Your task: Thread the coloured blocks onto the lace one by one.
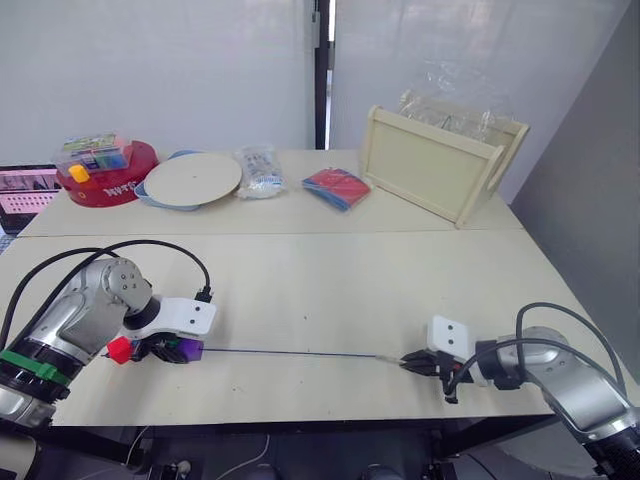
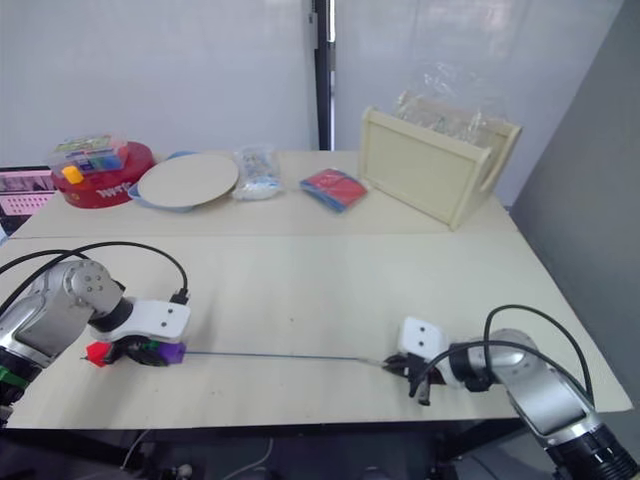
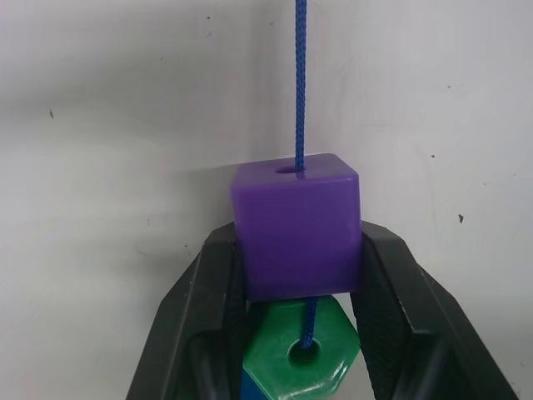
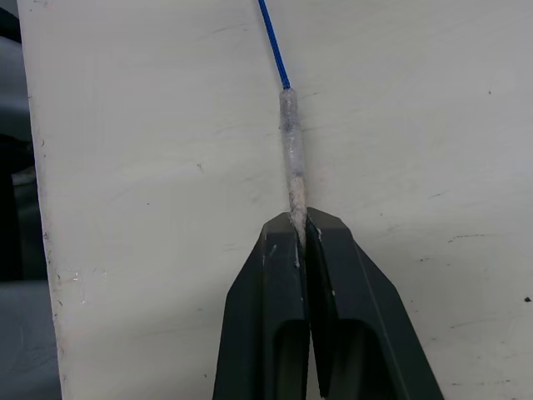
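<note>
The left gripper clamps a purple block already on the blue lace — green and red blocks sit behind it. The right gripper pinches the lace's pale tip, cord taut — threading looks mostly done.

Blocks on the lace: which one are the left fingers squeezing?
The purple block, pinched between the left gripper's fingers. The green block sits behind it; the red block sticks out beyond.

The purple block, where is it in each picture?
Left eye view: purple block at the lower left, in the left pincer.
Right eye view: lower left too, beside the red block.
Left wrist view: in the middle, squeezed between the black fingers.
Right wrist view: not there.
Shared landmark: the blue lace, running through the block.
</note>
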